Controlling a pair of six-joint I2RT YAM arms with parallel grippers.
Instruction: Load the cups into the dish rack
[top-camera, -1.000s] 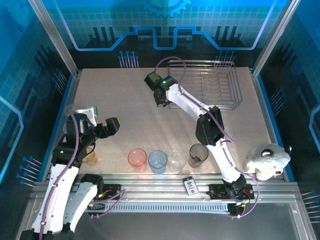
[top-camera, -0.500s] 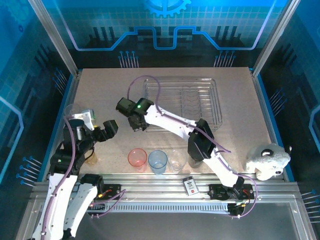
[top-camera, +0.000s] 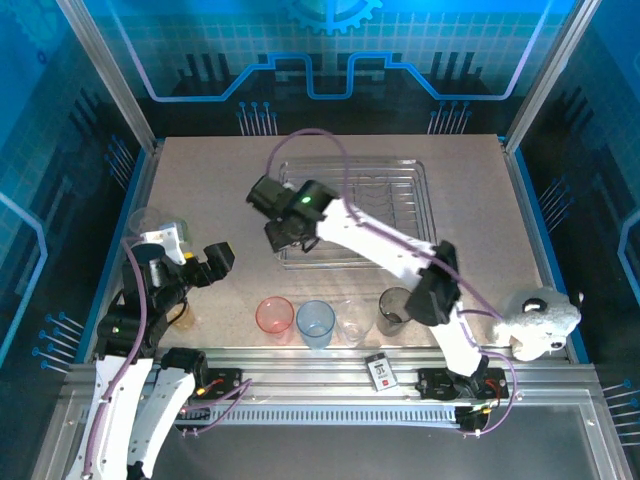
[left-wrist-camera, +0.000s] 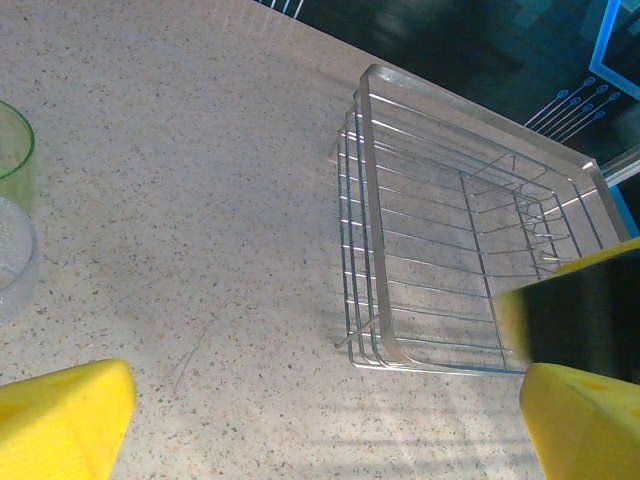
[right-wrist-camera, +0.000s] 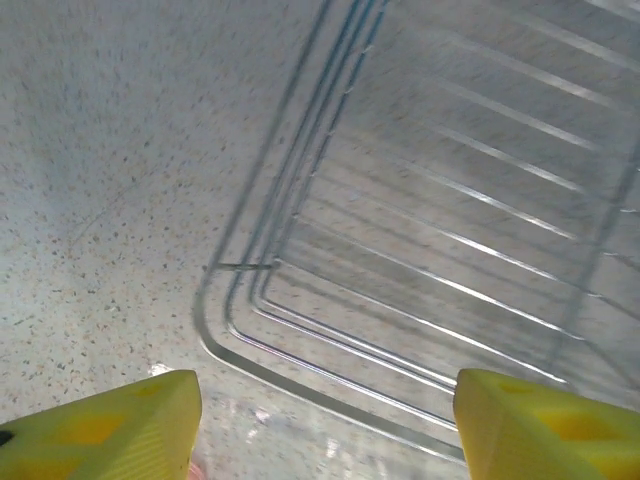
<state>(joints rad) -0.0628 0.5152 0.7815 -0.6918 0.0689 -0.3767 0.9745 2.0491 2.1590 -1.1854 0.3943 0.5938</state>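
The chrome wire dish rack (top-camera: 400, 200) lies mid-table, and nothing shows inside it. My right gripper (top-camera: 275, 216) hovers open over its near-left corner; in the right wrist view the yellow fingertips (right-wrist-camera: 110, 425) stand wide apart above the rack's corner wires (right-wrist-camera: 330, 370), touching nothing. Pink-red (top-camera: 274, 316), light blue (top-camera: 316, 322), clear (top-camera: 354, 320) and smoky grey (top-camera: 396, 310) cups stand in a row at the near edge. An amber cup (top-camera: 181, 316) sits partly under my left arm. My left gripper (top-camera: 217, 259) is open and empty, facing the rack (left-wrist-camera: 450, 270).
A clear cup (top-camera: 145, 221) stands at the far left edge; the left wrist view catches a green cup rim (left-wrist-camera: 12, 150) and a clear one (left-wrist-camera: 15, 260). A white plush toy (top-camera: 535, 322) lies near right. A small black-and-white card (top-camera: 380, 370) rests on the front rail.
The dish rack has slid from the far right corner leftward and nearer along with my right arm. The right gripper has since shifted a little right. My left arm barely moved.
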